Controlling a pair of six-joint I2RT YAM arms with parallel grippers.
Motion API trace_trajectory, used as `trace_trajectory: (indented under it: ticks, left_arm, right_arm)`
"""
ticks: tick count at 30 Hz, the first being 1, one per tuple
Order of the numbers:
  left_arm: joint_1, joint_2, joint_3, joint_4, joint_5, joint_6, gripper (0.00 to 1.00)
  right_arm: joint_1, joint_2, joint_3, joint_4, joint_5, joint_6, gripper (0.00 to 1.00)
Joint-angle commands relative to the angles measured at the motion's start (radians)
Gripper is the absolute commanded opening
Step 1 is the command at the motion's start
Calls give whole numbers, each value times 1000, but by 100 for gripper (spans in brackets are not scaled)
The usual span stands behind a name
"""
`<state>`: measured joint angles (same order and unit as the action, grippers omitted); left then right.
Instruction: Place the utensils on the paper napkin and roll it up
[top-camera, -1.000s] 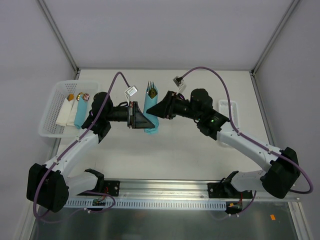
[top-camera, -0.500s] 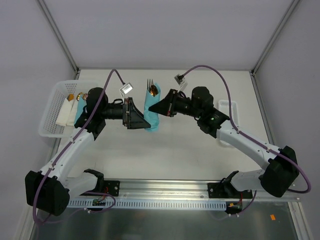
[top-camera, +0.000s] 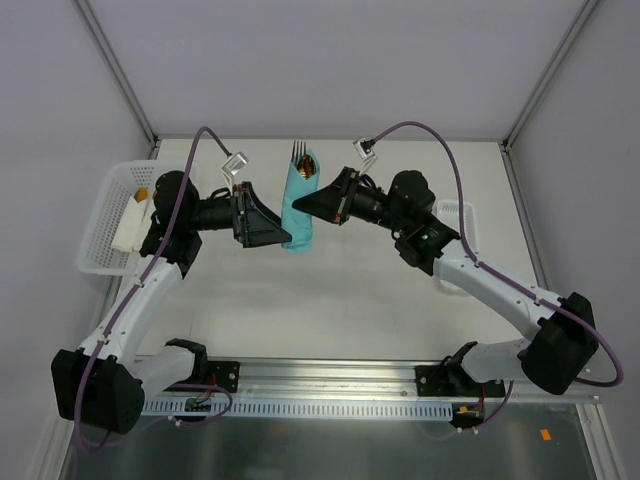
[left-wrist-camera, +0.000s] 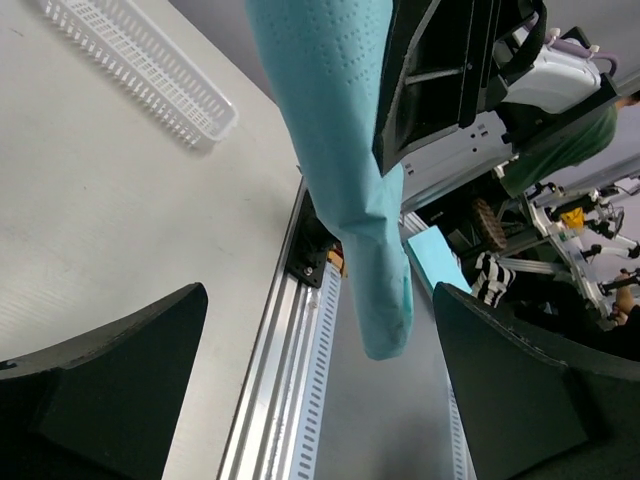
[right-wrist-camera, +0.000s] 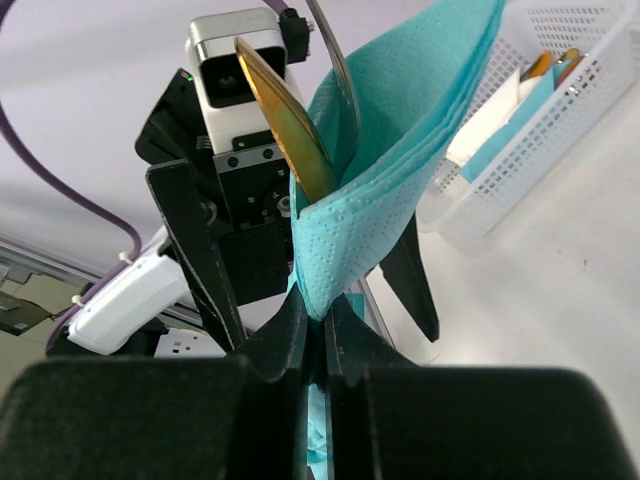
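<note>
Turquoise-blue paper napkin, wrapped around the slim brownish-gold utensils, hung above the table pinched tight in the right claw, seemingly so the left claw, fingers spread wide, could close on its lower end.

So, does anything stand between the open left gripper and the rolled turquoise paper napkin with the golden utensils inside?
Nothing visible does. The rolled turquoise paper napkin hangs just ahead of the left gripper, whose fingers are spread wide and do not touch it. Only the right gripper pinches the roll.
</note>
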<state>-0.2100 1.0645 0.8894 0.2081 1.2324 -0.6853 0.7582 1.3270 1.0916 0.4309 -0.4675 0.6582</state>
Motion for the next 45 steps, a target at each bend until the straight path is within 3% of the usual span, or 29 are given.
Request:
trace_trajectory:
  ticks: [1,6,9,12,13,16,19,20,21,25,26,27,28,31,34,42,45]
  left_arm:
    - [-20,-5,-43,313,32,-210,97]
    - [-60,25,-52,405,1,-278,95]
    - [-81,41,-52,424,-17,-298,89]
    - [-86,49,-61,432,-24,-303,63]
    - [-86,48,-63,427,-22,-301,51]
    - [-86,45,-70,400,-14,-274,36]
    - [-86,26,-79,340,-19,-212,13]
    - [-85,9,-76,250,-28,-141,2]
    - [-86,-1,-67,205,-39,-107,0]
    - [-86,-18,-53,139,-37,-50,0]
    - [-86,-17,-44,113,-39,-39,4]
    - [-85,-15,-21,84,-43,-5,14]
    - [-85,-17,-8,23,-48,12,35]
    - [-80,-26,13,10,-65,13,52]
    - [-80,-23,34,10,-74,13,52]
    - [-80,-3,51,36,-83,-13,41]
    - [-69,-3,51,36,-97,-22,42]
  right_arm:
    - [18,-5,16,147,3,27,0]
    - [39,14,25,164,13,27,0]
    - [46,21,28,172,13,34,0]
    - [46,20,28,164,20,29,0]
    - [46,17,30,157,21,26,0]
    - [46,6,37,118,32,-5,0]
    - [43,5,53,82,36,-29,0]
    - [40,5,54,80,35,-34,0]
    - [39,5,54,74,33,-37,0]
    - [36,8,62,65,23,-48,0]
    - [36,8,60,65,21,-49,0]
    - [38,6,60,65,20,-49,0]
    - [36,6,59,65,18,-51,0]
    - [38,-2,50,66,15,-52,0]
    - [36,-12,33,66,17,-51,0]
    - [38,-34,1,74,18,-49,0]
    - [38,-41,-9,78,23,-49,0]
